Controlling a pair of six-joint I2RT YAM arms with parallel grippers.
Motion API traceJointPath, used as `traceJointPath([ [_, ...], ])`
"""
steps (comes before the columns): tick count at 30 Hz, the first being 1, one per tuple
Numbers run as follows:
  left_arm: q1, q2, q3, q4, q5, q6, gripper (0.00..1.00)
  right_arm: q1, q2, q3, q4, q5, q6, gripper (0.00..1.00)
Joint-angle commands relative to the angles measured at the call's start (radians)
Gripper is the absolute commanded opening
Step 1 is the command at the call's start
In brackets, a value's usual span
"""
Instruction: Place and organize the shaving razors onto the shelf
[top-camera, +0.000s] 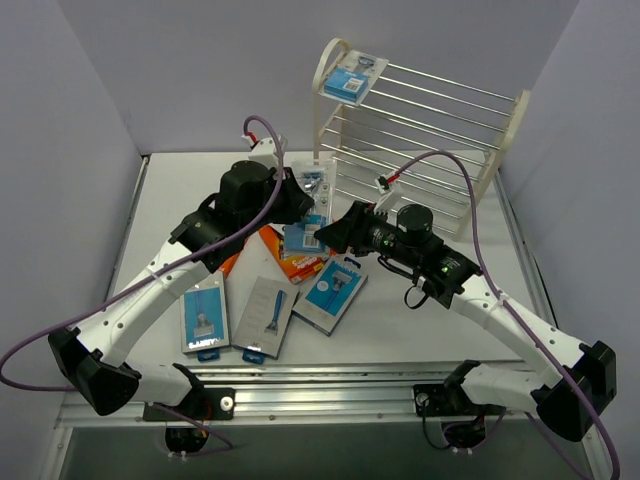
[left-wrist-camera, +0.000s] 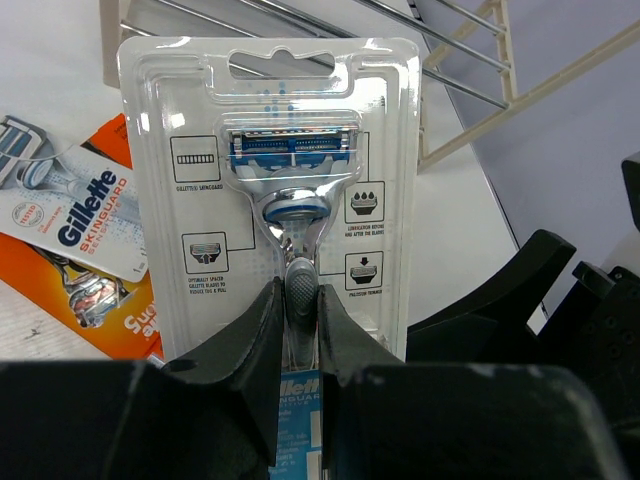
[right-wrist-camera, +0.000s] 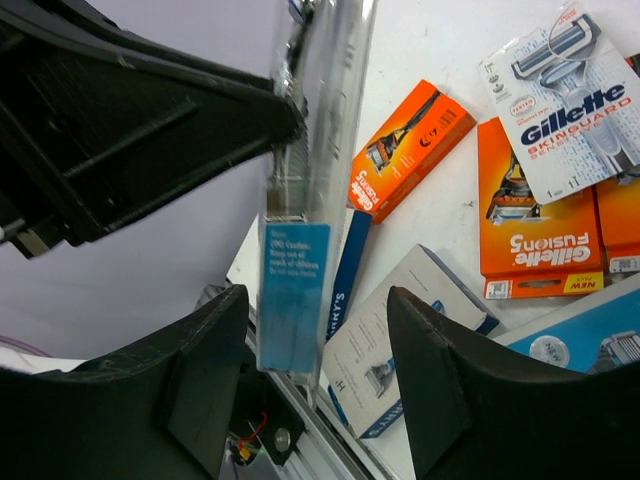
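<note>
Left gripper (left-wrist-camera: 298, 300) pinches the lower middle of a clear razor blister pack (left-wrist-camera: 290, 170), holding it upright above the table (top-camera: 420, 320). Right gripper (right-wrist-camera: 318, 300) stands spread, with the pack's blue lower edge between its fingers, not clamped. Orange boxes (right-wrist-camera: 530, 220) and other packs lie below; one blue pack (top-camera: 355, 75) rests atop the shelf (top-camera: 515, 120)

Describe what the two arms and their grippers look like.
The left arm and right arm have white links with black joints and bases. A purple cable loops along each. The left gripper and right gripper are matte black with wedge-shaped fingers. Small green lights glow on the right wrist.
</note>
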Motion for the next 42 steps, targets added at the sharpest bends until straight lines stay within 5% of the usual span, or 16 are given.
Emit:
traceJointPath([
  [1,-0.009,-0.035,-0.009,0.076,0.032,-0.012,0.02,0.0,0.009,0.051,0.08,0.017,0.008,0.53],
  [15,-0.012,-0.018,-0.023,0.126,0.044,-0.015,0.02,0.0,0.023,0.04,0.092,0.003,0.014,0.37],
  [22,-0.01,-0.024,-0.05,0.148,0.041,0.0,0.02,0.0,0.026,0.045,0.093,0.003,0.019,0.21],
  [28,-0.01,-0.038,-0.053,0.159,0.015,0.015,0.32,-0.002,0.035,0.063,0.09,0.006,0.025,0.0],
  [34,0.005,-0.06,-0.038,0.153,0.0,0.043,0.59,-0.003,0.043,0.086,0.083,0.008,0.026,0.0],
  [42,0.178,-0.159,-0.044,0.129,0.024,0.055,0.73,-0.009,0.047,0.123,0.046,0.02,0.019,0.0],
])
